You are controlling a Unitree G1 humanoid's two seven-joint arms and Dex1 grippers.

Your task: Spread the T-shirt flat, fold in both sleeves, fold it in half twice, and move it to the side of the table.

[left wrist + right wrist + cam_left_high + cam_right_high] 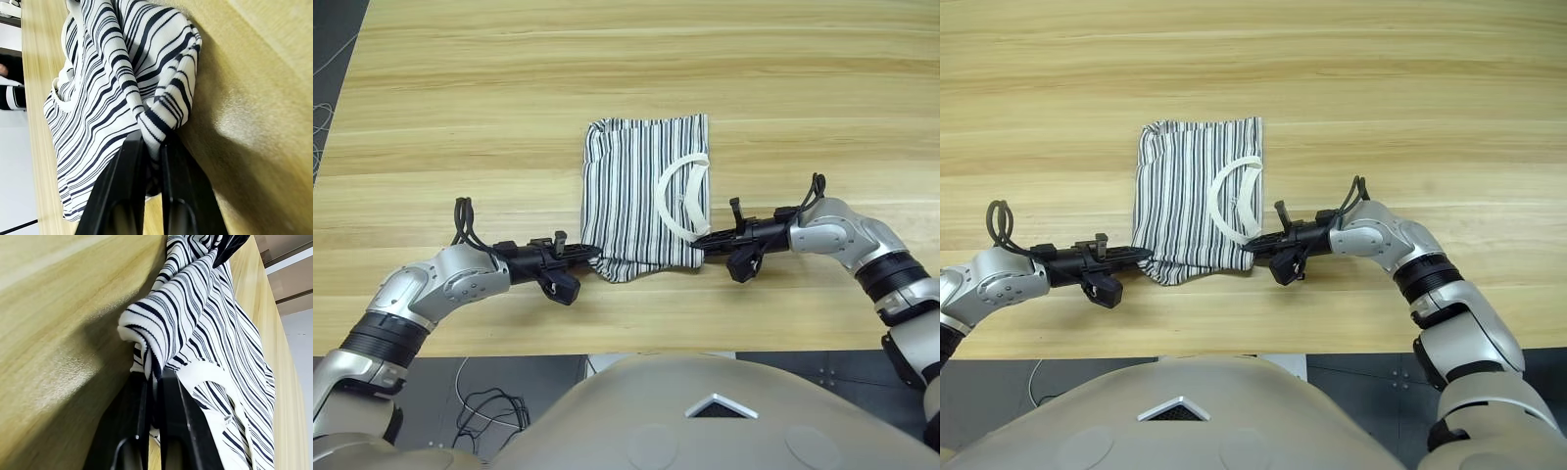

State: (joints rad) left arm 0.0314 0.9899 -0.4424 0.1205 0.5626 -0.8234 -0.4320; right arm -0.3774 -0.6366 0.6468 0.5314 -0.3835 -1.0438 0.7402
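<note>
The striped T-shirt (641, 191) lies folded into a compact rectangle in the middle of the wooden table (607, 59). The left gripper (592, 253) clenches its near-left corner and the right gripper (702, 238) its near-right corner (both pinching bunched cloth), probably so both corners lift together when the near edge is folded over.

No lettering, number or sign can be read anywhere from here; the T-shirt (641, 196) carries only stripes.
</note>
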